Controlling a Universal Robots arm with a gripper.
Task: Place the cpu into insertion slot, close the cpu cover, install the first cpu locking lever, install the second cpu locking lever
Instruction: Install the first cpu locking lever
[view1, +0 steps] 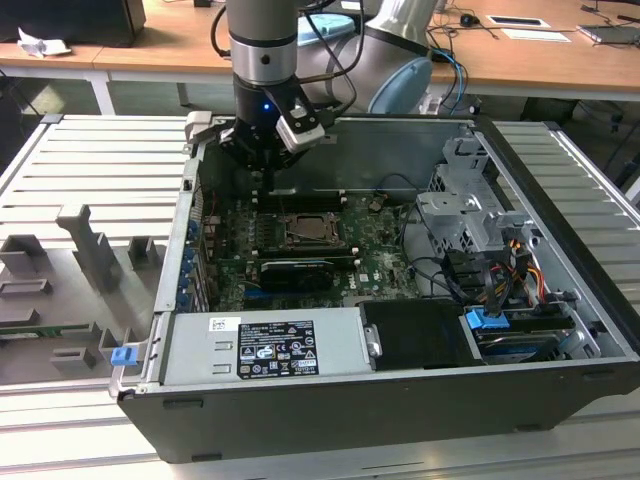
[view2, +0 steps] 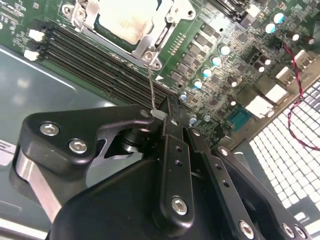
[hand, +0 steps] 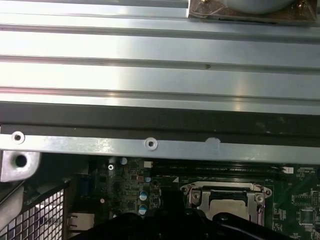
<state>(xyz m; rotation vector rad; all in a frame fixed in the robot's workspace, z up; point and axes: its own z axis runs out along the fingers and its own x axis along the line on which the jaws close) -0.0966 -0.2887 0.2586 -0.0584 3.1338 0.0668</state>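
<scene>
The cpu (view2: 125, 17) lies with its pale metal top up in the insertion slot (view1: 310, 232) on the green motherboard. The silvery cpu cover (view2: 159, 37) lies flat around it as a frame. A thin wire cpu locking lever (view2: 151, 85) rises from the socket's corner to my gripper (view2: 162, 116), whose black fingers meet beside its flattened end. In the exterior view my gripper (view1: 268, 170) hangs over the board's far edge, just behind the socket. The first wrist view shows the cpu (hand: 227, 206) and the cover (hand: 197, 192) beneath the case wall.
Black memory slots (view2: 95, 55) run beside the socket, close to the lever. A long black card (view1: 295, 272) sits in front of the socket, and the power supply (view1: 265, 345) is nearer still. The drive cage (view1: 465, 205) and cables (view1: 500, 275) are at the exterior view's right.
</scene>
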